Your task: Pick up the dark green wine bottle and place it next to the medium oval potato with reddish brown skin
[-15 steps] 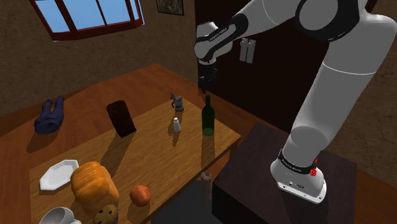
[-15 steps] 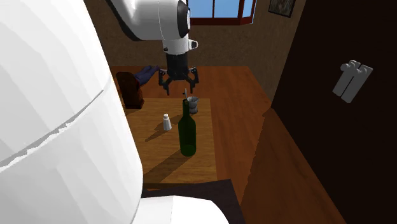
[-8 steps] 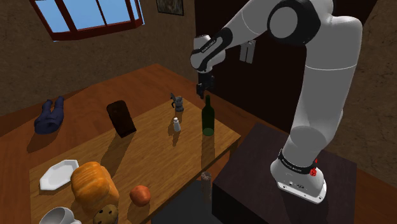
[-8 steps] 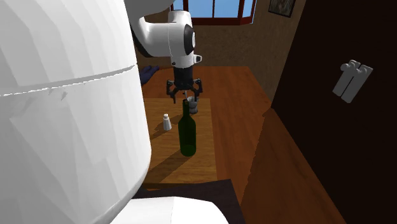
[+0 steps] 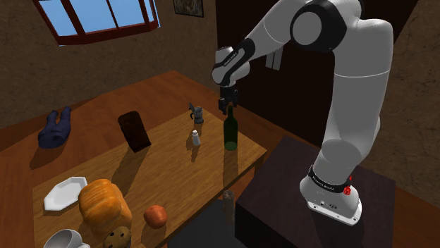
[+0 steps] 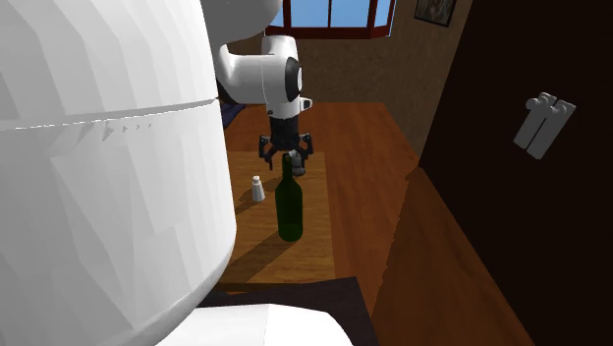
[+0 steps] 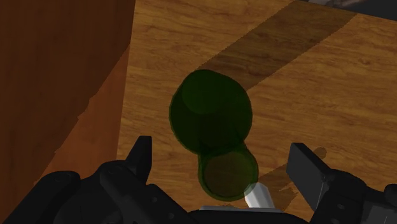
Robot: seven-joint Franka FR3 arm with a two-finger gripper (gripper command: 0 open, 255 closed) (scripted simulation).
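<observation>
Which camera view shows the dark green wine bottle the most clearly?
The second exterior view: the wine bottle stands whole and upright, neck to base, under the gripper. The shoulder view also shows it whole, from farther away. The wrist view looks straight down on it, so its shape is foreshortened.

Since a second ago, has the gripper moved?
Yes. In the second exterior view the gripper has dropped toward the unmoved wine bottle, and is now open around its mouth.
</observation>
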